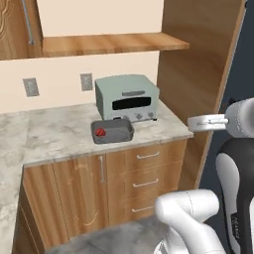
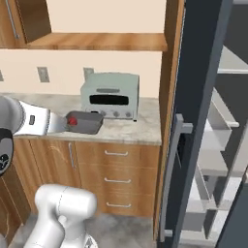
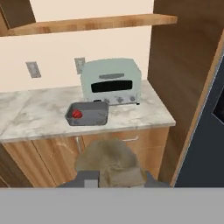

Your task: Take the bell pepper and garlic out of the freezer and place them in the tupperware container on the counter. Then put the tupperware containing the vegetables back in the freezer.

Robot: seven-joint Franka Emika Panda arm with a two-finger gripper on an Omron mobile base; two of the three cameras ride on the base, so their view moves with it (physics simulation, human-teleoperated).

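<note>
Holding the beige-grey pointed garlic bulb [image 3: 111, 159] between narrow jaws, hand [image 3: 114, 177] well short of the marbled stone worktop [image 3: 35, 114] | small glossy red bell pepper [image 1: 100, 132] inside shallow dark grey tupperware tub [image 1: 119, 135], just before grey-green toaster oven [image 1: 127, 97] | slate-blue freezer door [image 2: 193, 111] open, grey shelves [image 2: 213, 160] showing

Cream wall [image 1: 64, 67] with two outlets [image 1: 31, 87], wooden shelf [image 1: 111, 43] above, grey floor [image 1: 114, 238].
</note>
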